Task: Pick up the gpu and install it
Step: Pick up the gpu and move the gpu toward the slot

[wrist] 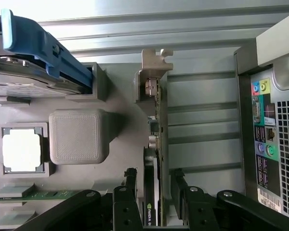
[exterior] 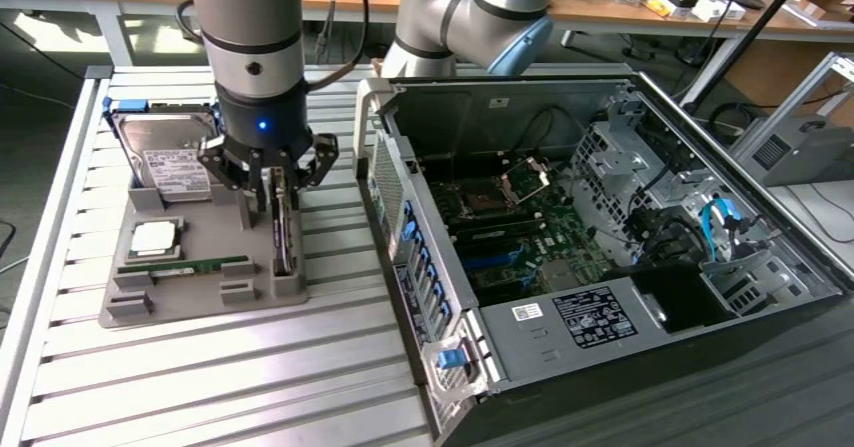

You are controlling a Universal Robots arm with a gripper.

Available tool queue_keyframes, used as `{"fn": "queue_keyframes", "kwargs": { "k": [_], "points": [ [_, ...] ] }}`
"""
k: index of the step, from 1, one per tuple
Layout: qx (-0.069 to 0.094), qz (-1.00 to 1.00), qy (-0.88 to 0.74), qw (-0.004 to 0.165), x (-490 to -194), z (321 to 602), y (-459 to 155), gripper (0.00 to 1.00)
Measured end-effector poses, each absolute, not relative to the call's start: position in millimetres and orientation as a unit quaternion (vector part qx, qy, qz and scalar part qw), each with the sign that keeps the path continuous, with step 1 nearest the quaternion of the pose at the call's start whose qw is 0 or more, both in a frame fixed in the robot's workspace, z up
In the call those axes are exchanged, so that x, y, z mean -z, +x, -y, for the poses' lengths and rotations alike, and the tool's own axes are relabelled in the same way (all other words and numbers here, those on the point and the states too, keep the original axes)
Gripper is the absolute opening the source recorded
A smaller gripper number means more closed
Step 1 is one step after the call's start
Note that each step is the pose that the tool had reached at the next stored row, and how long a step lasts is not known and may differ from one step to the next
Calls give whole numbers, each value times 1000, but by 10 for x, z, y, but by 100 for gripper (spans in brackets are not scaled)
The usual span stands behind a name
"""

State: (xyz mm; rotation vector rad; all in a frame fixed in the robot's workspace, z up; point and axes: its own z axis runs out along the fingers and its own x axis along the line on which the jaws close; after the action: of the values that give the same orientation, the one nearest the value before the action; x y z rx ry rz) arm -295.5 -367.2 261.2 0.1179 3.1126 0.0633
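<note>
Closely, pincer (wrist: 154, 172) straddles gpu (wrist: 155, 139) between block (wrist: 77, 136) and case (wrist: 274, 120).

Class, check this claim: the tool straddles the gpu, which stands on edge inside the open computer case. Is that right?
Not quite. The tool does straddle the gpu, but the card stands on edge in the grey tray beside the computer case, not inside it. The exterior view shows this.

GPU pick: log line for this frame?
phase: pre-grasp | gripper: open, straddling gpu | gpu: standing on edge in gray tray, not lifted | pc case: side open, gpu not installed
</note>
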Motion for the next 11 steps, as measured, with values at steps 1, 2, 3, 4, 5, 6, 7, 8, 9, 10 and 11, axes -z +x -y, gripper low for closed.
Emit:
{"fn": "queue_keyframes", "kwargs": {
  "k": [1, 2, 3, 4, 5, 6, 7, 8, 9, 10, 11],
  "points": [
    [-20, -999, 38, 13, -2608, 3672, -2955, 42],
    [-20, -999, 38, 13, -2605, 3672, -2955, 42],
    [-20, -999, 38, 13, -2602, 3672, -2955, 42],
    [-20, -999, 38, 13, -2599, 3672, -2955, 42],
    [-20, -999, 38, 13, -2595, 3672, -2955, 42],
    [-20, -999, 38, 13, -2592, 3672, -2955, 42],
    [-20, -999, 38, 13, -2589, 3672, -2955, 42],
    [-20, -999, 38, 13, -2586, 3672, -2955, 42],
    [-20, -999, 38, 13, -2583, 3672, -2955, 42],
    [-20, -999, 38, 13, -2578, 3672, -2955, 42],
    [-20, -999, 38, 13, -2574, 3672, -2955, 42]
  ]
}}
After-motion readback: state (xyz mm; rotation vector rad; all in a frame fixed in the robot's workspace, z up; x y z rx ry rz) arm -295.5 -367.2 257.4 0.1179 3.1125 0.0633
